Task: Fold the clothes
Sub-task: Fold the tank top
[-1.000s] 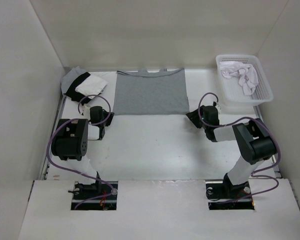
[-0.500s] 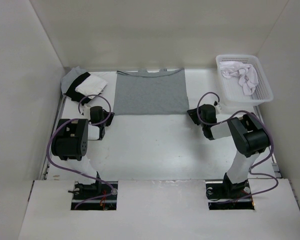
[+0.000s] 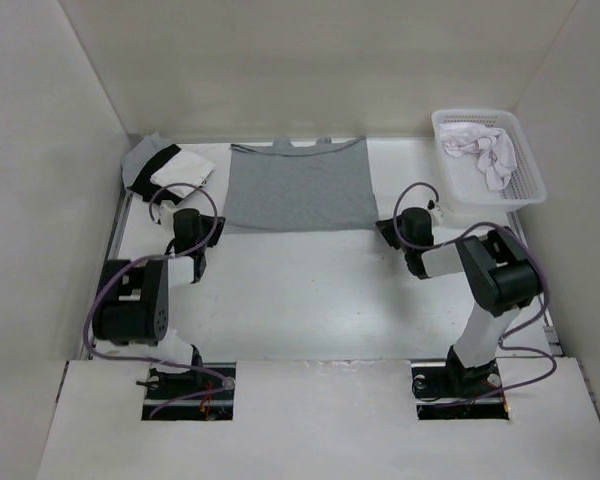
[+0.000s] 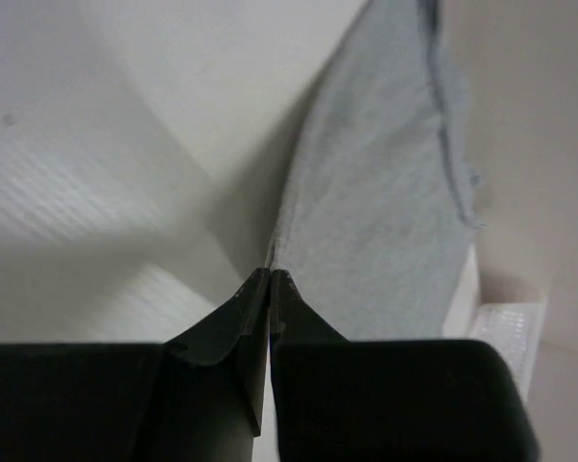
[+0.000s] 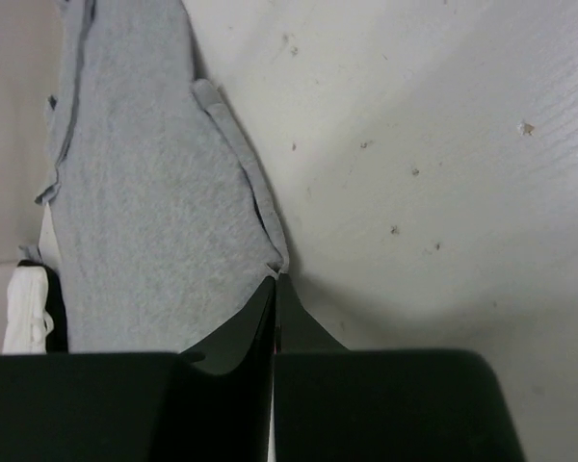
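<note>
Left claw is closed, and we find its tips pinching the near left corner of the grey tank top. We find the right claw likewise closed, its tips nipping the near right corner, where the hem is rucked into a small fold. Everything rests on the white table. We record the tank top spread flat at the far middle, neck towards the far wall. At far right stands a white basket. At far left, near the tank top, lies a black, white and grey stack. A crumpled white garment lies in the basket
</note>
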